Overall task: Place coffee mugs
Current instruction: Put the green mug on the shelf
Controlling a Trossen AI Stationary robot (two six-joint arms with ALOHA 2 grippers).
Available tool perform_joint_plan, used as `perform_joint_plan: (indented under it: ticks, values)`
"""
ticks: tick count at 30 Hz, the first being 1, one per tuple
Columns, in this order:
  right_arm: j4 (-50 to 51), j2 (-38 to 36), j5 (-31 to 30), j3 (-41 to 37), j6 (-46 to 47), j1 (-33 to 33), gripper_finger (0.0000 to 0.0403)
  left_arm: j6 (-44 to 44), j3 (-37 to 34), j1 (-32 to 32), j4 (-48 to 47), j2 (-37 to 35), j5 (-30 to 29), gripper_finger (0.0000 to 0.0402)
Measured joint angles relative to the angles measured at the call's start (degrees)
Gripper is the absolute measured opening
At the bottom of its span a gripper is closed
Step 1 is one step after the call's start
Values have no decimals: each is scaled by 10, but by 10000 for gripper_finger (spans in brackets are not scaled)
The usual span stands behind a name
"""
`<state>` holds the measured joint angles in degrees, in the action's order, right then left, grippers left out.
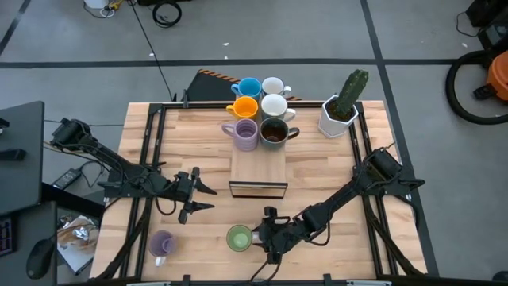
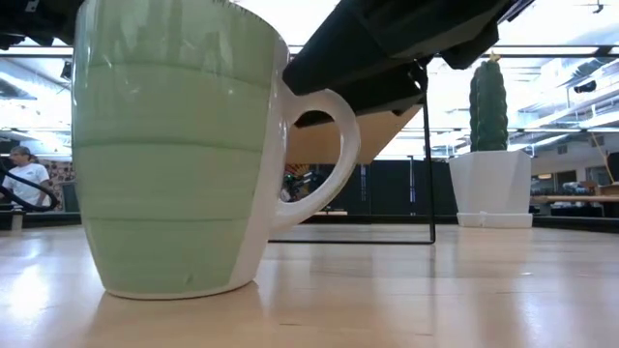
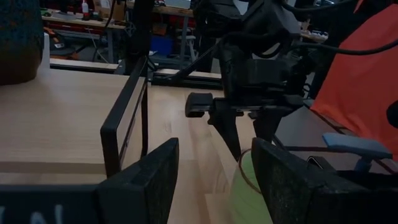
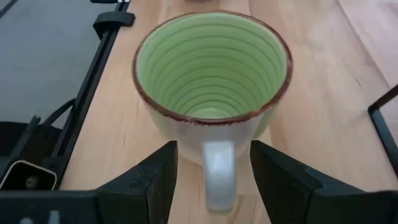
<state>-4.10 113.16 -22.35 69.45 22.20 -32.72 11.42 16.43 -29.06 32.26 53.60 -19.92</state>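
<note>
Green mug handle between open right claw fingers

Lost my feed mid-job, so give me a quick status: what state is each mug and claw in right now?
green mug: upright, empty, on the table, handle between the right claw's open fingers, not gripped.
lavender mug at the near left edge: upright, alone.
six grouped mugs: upright, packed together at the far side.
dark brown mug: upright, in that group.
right claw: open, straddling the green mug's handle.
left claw: open, holding nothing.
</note>
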Motion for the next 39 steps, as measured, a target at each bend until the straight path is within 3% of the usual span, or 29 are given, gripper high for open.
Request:
perform_joint_plan:
  ticks: [9,25,39]
  values:
    - [-5,1,-5,-9,37,5,187,0,0,0,0,0,0,208]
    - [-16,1,-5,-13,30,7,74,0,0,0,1,0,0,208]
    - [-11,1,8,-13,2,9,72,4,0,0,-5,0,0,208]
